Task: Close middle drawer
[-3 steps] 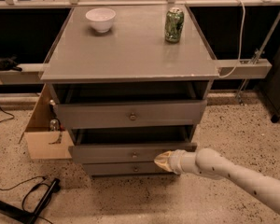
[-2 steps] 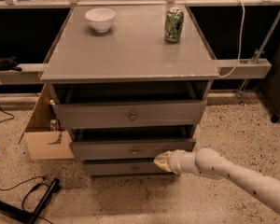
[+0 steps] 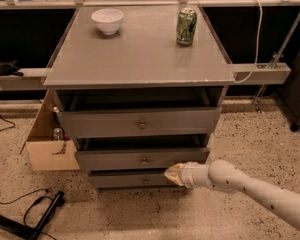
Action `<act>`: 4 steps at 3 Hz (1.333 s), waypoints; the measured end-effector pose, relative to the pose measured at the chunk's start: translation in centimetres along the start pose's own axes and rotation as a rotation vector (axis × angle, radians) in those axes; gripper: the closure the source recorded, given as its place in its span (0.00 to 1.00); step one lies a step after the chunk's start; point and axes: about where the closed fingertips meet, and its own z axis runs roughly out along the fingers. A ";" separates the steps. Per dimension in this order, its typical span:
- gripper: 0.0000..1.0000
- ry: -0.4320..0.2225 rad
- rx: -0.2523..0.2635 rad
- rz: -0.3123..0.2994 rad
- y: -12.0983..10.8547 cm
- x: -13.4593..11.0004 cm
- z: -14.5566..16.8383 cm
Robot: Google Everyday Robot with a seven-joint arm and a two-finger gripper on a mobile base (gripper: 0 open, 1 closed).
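Gripper is seen low in front of the bench, at the end of a white arm reaching in from the lower right. Its yellowish tips are partly open, with nothing pinched between them. The tips are set against the lower edge of the middle drawer front, right of the knob and just above the lowest drawer.

Middle drawer is found pulled out a little way: a dark gap is visible above its front, and the front stands forward of the lowest drawer's. Top drawer is also seen drawn out, with a dark opening showing between it and the bench top.

On the bench top a white bowl is noted at the far left and a green can, upright, at the far right, well apart.

An open cardboard box is placed against the bench's left side on the speckled floor. A black cable is laid on the floor near the lower left.
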 end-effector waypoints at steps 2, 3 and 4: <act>1.00 0.009 -0.044 -0.046 0.9 0.3 2.2; 1.00 0.011 -0.055 -0.057 -0.3 -0.1 4.4; 1.00 0.000 -0.041 -0.076 -2.6 -1.4 6.1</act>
